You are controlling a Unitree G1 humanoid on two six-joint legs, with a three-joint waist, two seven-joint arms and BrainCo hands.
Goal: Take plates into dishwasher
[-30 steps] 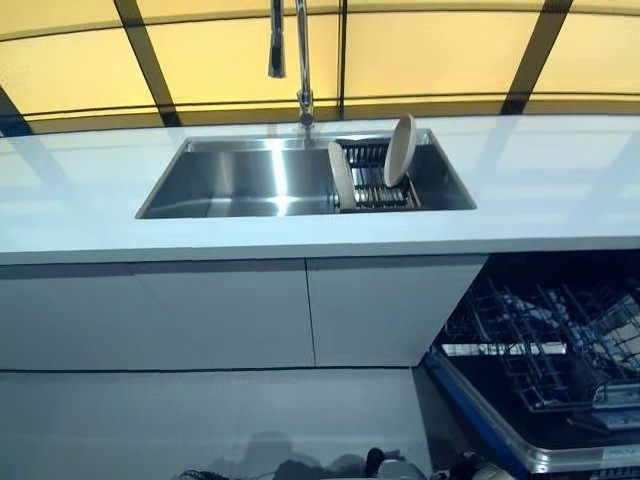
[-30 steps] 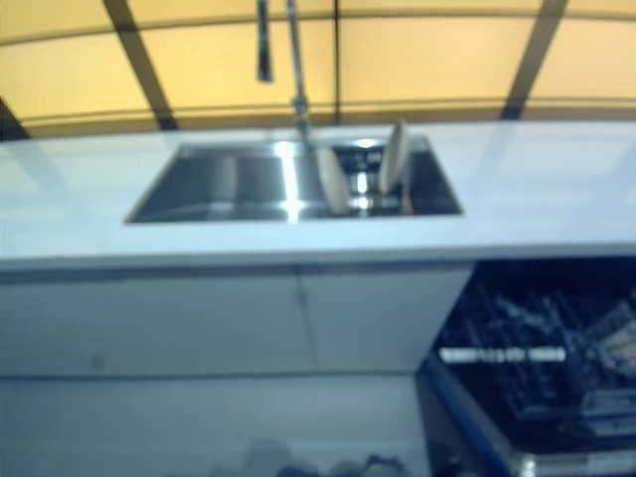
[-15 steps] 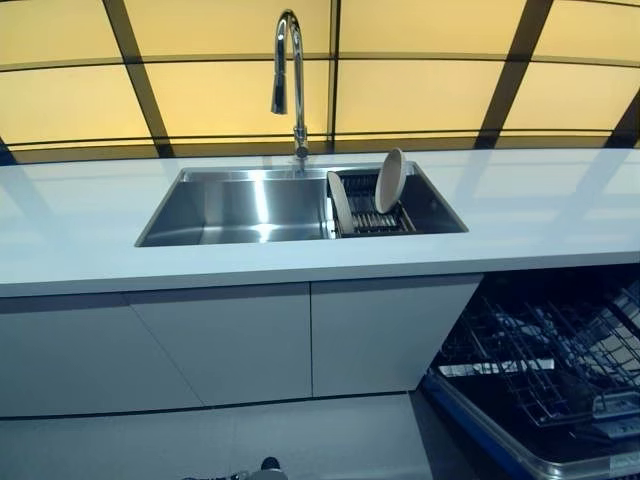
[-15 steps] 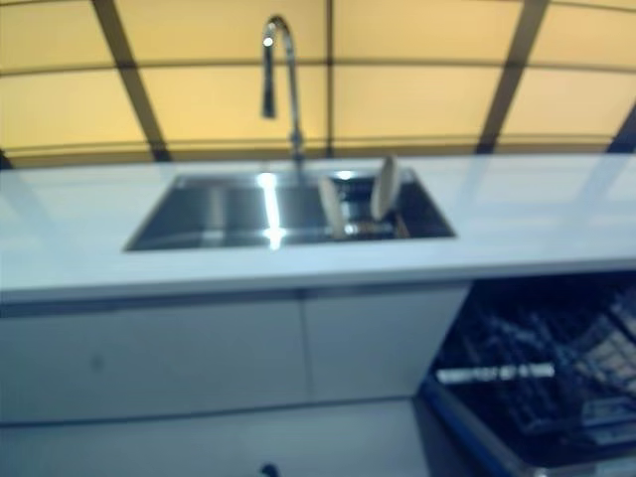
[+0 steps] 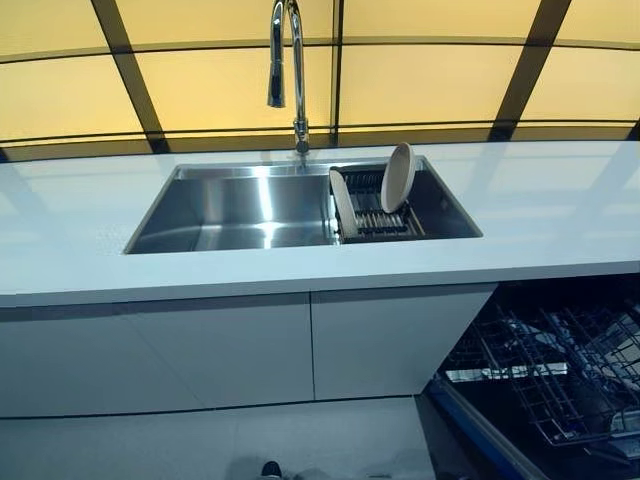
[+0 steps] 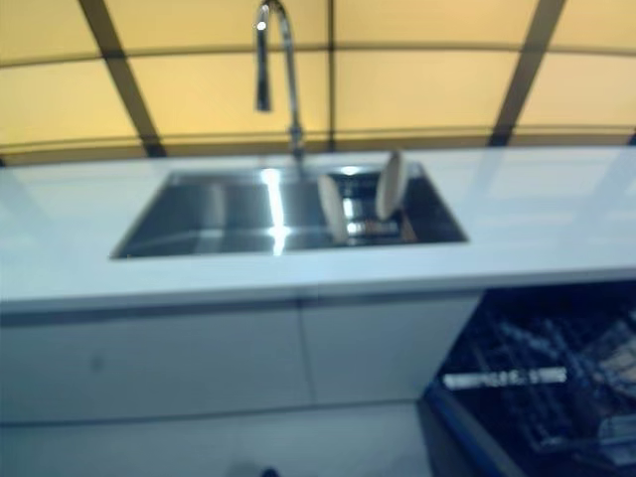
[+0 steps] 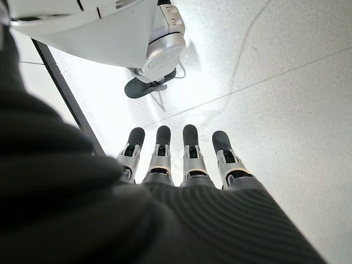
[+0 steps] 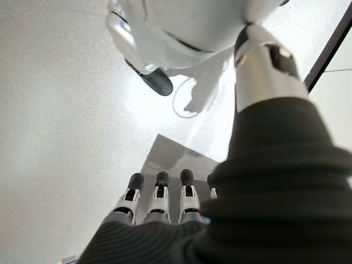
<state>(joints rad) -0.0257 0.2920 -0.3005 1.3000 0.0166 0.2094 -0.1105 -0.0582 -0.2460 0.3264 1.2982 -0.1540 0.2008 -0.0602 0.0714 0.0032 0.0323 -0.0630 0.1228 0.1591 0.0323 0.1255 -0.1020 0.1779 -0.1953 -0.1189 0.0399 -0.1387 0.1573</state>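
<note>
Two beige plates stand on edge in a dark rack (image 5: 380, 205) at the right end of the steel sink (image 5: 230, 205): one plate (image 5: 343, 202) at the rack's left side, the other plate (image 5: 398, 178) leaning at its back. The open dishwasher (image 5: 560, 375) with its wire rack lies low at the right. Only a dark fingertip of one hand shows in the eye views. My left hand (image 7: 181, 165) hangs over the floor with straight fingers, holding nothing. My right hand (image 8: 159, 203) also hangs with straight fingers, empty.
A tall chrome tap (image 5: 285, 70) rises behind the sink. The white counter (image 5: 560, 220) runs across the view, with white cabinet doors (image 5: 230, 350) beneath it. Yellow panels with dark frames (image 5: 420, 80) form the wall behind.
The camera has shifted and tilted, so the counter and sink sit differently in view. The plates stay in the rack. Neither hand has taken hold of anything.
</note>
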